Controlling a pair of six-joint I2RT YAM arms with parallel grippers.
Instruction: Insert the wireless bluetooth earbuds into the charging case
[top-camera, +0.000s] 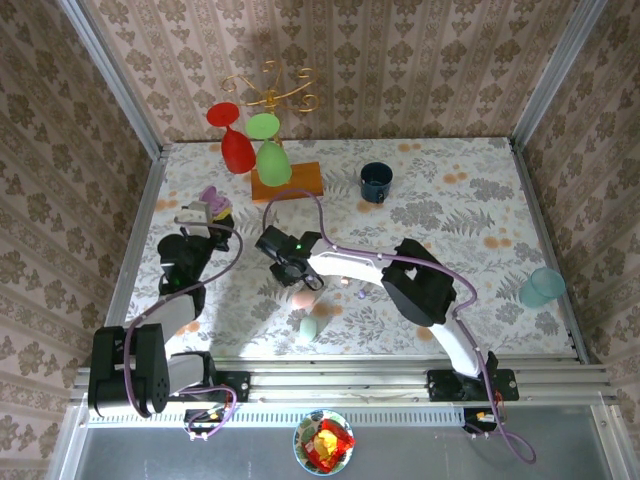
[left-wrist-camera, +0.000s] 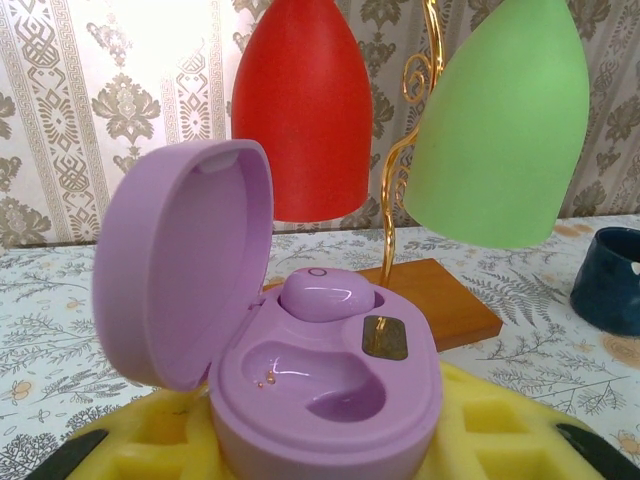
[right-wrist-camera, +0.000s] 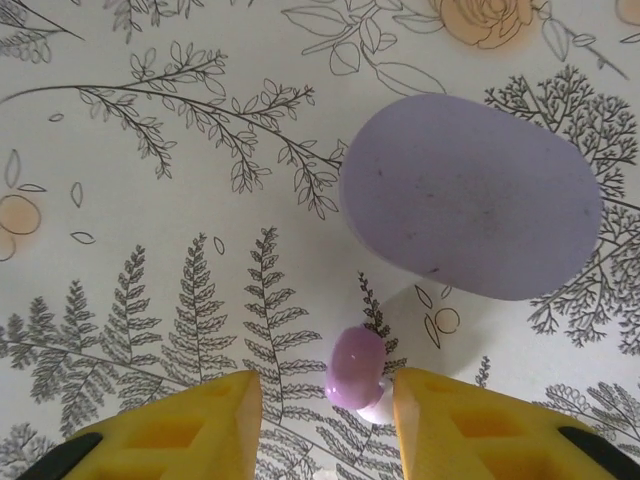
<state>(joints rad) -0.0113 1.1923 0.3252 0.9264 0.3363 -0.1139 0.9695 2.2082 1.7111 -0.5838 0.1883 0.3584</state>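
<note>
Yellow fingers (right-wrist-camera: 200, 430) of my right gripper (right-wrist-camera: 328, 392) are straddling, not yet pinching, a loose purple earbud (right-wrist-camera: 355, 368) on the tablecloth (right-wrist-camera: 150, 250) at bottom centre of its wrist view. My left gripper (left-wrist-camera: 325, 435) is clamping the open purple case (left-wrist-camera: 400, 400) at lower centre, so I'm judging the pickup step underway: pinch gently, then carry to the empty socket (left-wrist-camera: 320, 378).

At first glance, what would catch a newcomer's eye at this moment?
The open purple case, with a seated earbud and one empty socket, sits in the left pincer. A red cup and a green cup loom behind it. On the floral table, a purple earbud lies between the right pincer's open fingers.
</note>
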